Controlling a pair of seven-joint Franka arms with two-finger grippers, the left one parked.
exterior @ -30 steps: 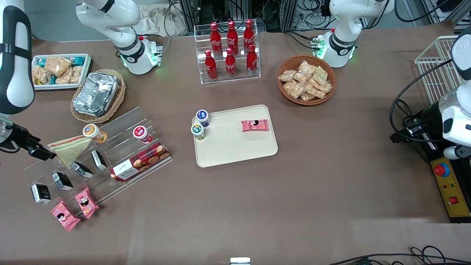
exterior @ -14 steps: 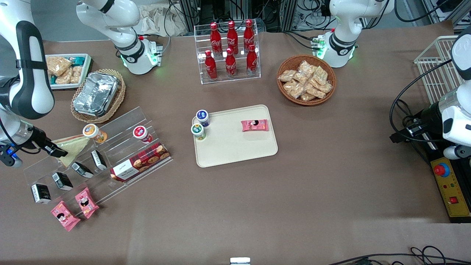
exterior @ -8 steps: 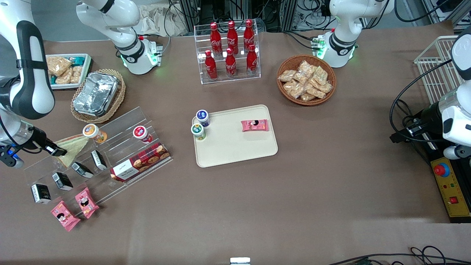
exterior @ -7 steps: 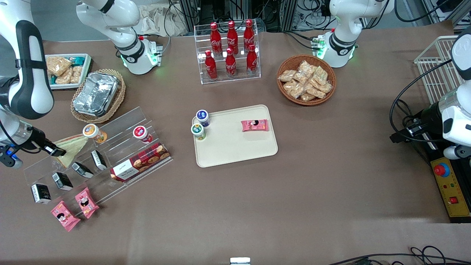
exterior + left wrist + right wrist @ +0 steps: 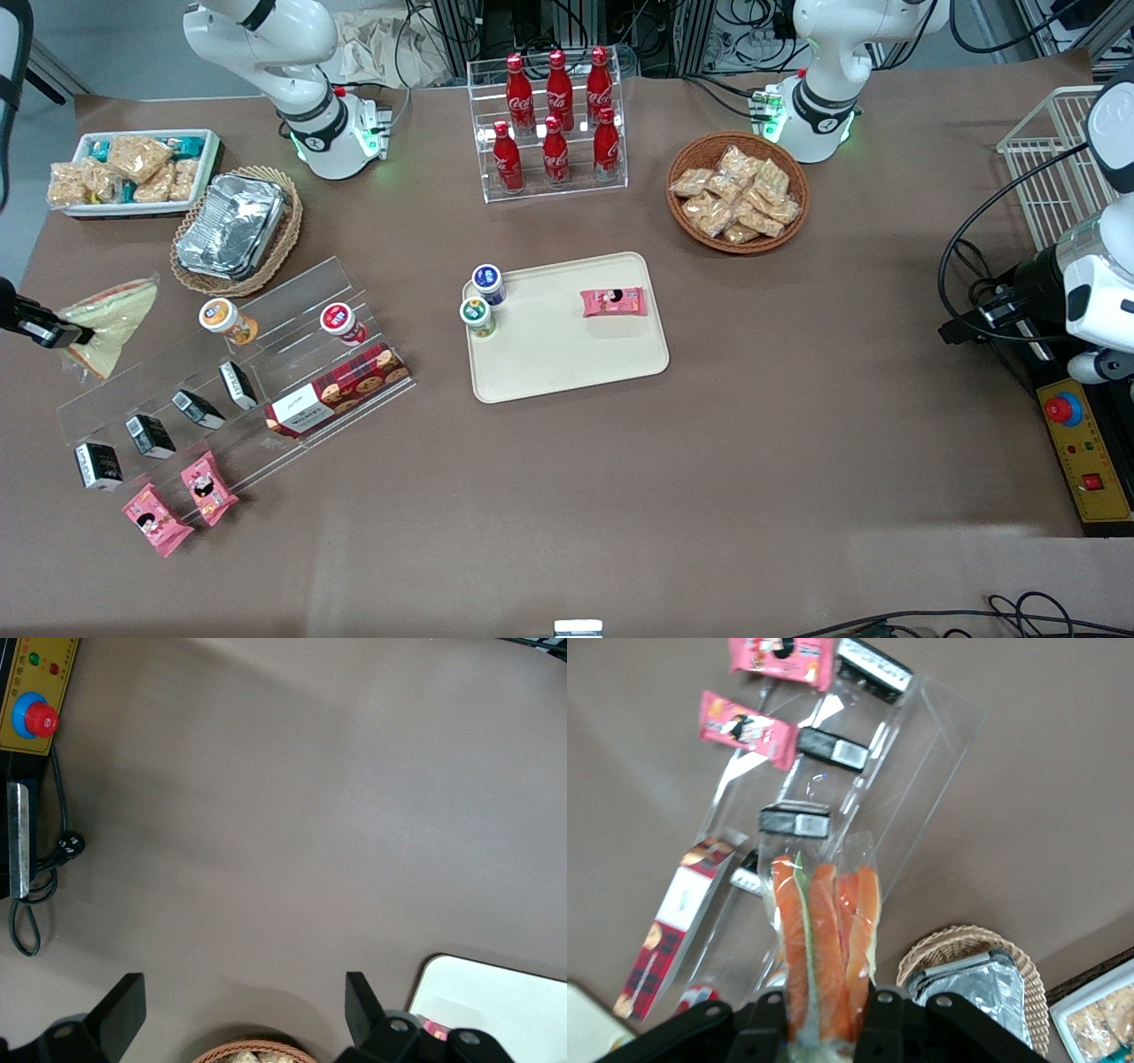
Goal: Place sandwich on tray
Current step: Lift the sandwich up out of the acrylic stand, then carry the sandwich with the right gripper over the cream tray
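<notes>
My right gripper (image 5: pixel 60 335) is shut on the sandwich (image 5: pixel 108 321), a plastic-wrapped wedge of pale bread, and holds it in the air off the clear stepped rack (image 5: pixel 266 372), at the working arm's end of the table. In the right wrist view the sandwich (image 5: pixel 824 939) stands between the two fingers, its orange and green filling facing the camera, with the gripper (image 5: pixel 826 1014) clamped on its base. The beige tray (image 5: pixel 567 354) lies in the middle of the table toward the parked arm's end from the rack. It holds two small cups (image 5: pixel 483 301) and a pink snack packet (image 5: pixel 613 302).
The rack holds two cups (image 5: pixel 229 321), a biscuit box (image 5: pixel 337 390) and several small black packets (image 5: pixel 146 434). Two pink packets (image 5: pixel 173 505) lie on its edge. A basket of foil containers (image 5: pixel 235 226), a white snack bin (image 5: pixel 133 168), a cola bottle stand (image 5: pixel 554 124) and a snack basket (image 5: pixel 737 190) stand farther from the camera.
The gripper has lifted the sandwich off the rack's upper step. The arm has risen mostly out of the front view.
</notes>
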